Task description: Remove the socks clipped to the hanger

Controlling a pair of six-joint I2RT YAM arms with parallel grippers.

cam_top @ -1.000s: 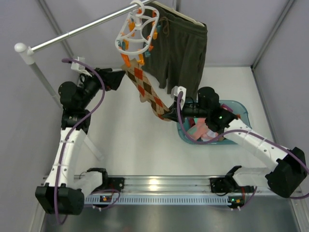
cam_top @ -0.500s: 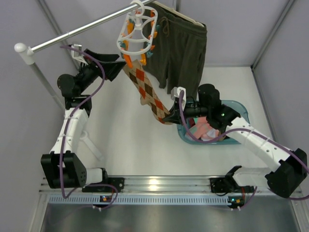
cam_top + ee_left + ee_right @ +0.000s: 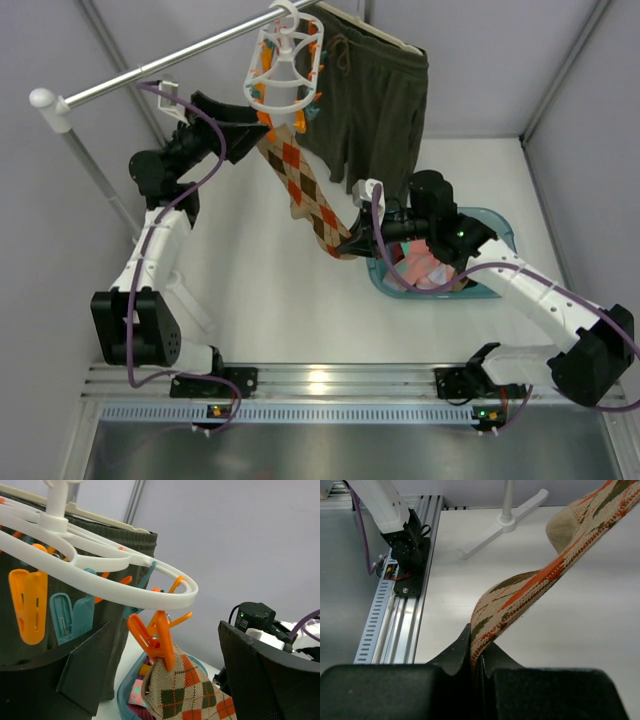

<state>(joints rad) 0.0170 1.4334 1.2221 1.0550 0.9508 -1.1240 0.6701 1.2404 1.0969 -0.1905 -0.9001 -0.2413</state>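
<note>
The white ring hanger (image 3: pixel 285 65) hangs from the rail, its orange and teal pegs below the ring (image 3: pixel 125 575). An orange peg (image 3: pixel 162 640) clips the top of one brown-orange diamond sock (image 3: pixel 305 185). This sock (image 3: pixel 185 690) stretches down and to the right. My right gripper (image 3: pixel 350 243) is shut on its lower end (image 3: pixel 530 585), the jaws (image 3: pixel 479 655) pinching the fabric. My left gripper (image 3: pixel 255 125) is open at the hanger's lower edge. Its wide fingers (image 3: pixel 270 675) stand either side of the peg and sock top, not touching them.
Olive shorts (image 3: pixel 375 100) hang on a slim hanger just behind the ring. A teal basket (image 3: pixel 500 225) holding several socks (image 3: pixel 425 272) sits under my right arm. The metal rail (image 3: pixel 150 70) runs to the upper left, and its stand foot (image 3: pixel 507 520) rests on the table.
My left arm has lifted and reached right, bringing its open gripper up to the hanger's orange peg. The right gripper has kept its hold on the sock's lower end.
</note>
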